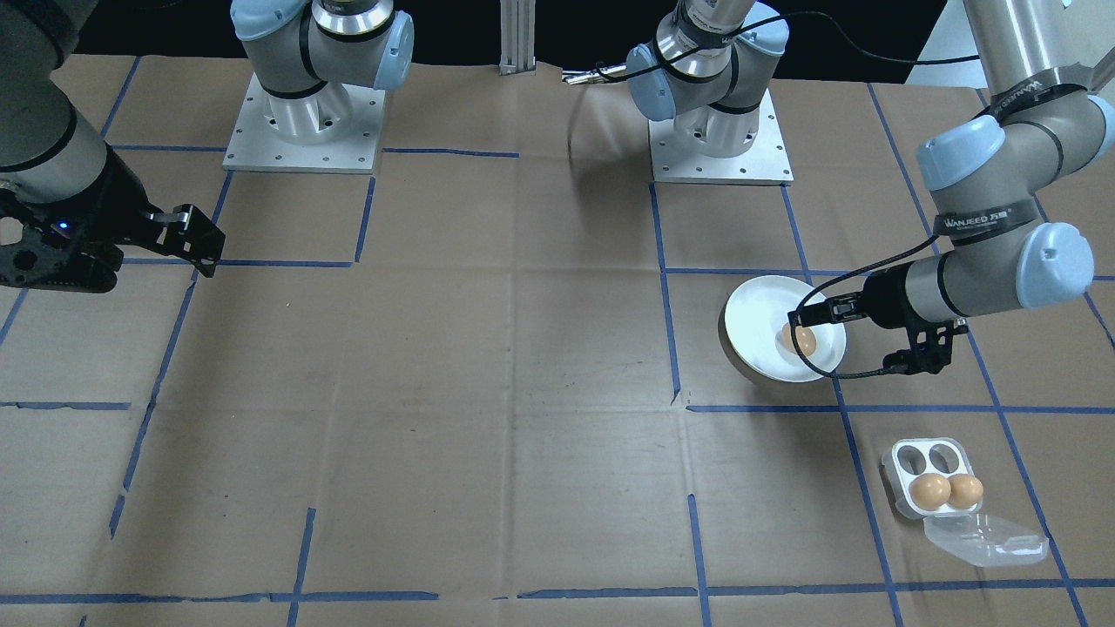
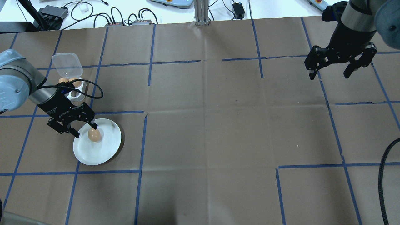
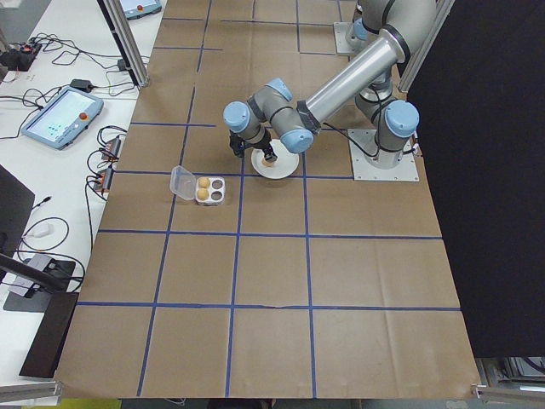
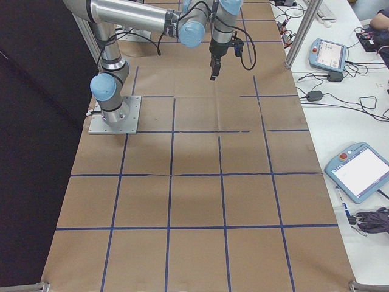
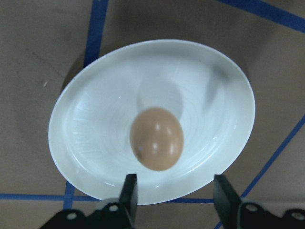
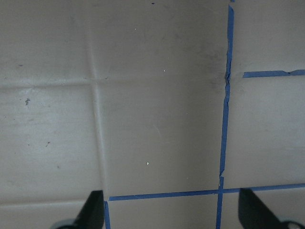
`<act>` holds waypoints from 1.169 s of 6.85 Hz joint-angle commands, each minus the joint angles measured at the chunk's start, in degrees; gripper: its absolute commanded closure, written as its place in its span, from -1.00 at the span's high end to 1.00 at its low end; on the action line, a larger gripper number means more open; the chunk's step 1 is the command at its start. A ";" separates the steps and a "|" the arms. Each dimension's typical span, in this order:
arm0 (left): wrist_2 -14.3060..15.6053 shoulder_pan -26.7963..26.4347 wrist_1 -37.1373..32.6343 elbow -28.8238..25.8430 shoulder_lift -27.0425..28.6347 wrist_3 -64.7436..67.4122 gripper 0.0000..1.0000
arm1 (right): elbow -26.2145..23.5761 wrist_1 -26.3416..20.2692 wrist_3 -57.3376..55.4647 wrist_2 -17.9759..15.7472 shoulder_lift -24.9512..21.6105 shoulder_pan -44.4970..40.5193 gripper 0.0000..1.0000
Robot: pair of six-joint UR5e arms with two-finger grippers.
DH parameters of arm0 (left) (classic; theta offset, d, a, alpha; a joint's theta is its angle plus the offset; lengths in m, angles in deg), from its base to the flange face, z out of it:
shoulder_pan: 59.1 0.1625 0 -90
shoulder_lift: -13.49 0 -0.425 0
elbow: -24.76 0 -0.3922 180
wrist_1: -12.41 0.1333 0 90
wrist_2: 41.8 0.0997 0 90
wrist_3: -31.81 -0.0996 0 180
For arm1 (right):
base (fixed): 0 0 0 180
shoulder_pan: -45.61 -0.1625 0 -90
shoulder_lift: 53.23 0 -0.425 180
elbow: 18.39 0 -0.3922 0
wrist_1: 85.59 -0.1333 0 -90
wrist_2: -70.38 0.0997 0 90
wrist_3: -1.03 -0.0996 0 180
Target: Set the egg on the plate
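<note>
One brown egg (image 5: 157, 139) lies on its side near the white plate's (image 5: 86, 119) middle, long axis roughly along the gap between the fingers. Left gripper (image 5: 175, 191) hangs above it, spread and empty; right gripper (image 2: 334, 70) is likewise spread and empty.

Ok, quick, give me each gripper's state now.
Left gripper: open, holding nothing, above the egg lying on the plate.
Right gripper: open, empty.

The plate (image 2: 103, 150) is white, and the egg (image 2: 94, 134) on it is light brown. Near the plate, the egg carton (image 1: 930, 477) is see-through plastic with two more brown eggs (image 1: 946, 491) in it. The table cover (image 2: 218, 125) under the plate is brown paper with blue tape lines making squares. The left gripper (image 2: 85, 131) above the plate is black.
</note>
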 commanded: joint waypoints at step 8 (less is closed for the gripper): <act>0.79 0.62 14.64 -21.35 14.94 -57.43 0.99 | 0.00 0.00 0.00 0.00 0.00 0.00 1.00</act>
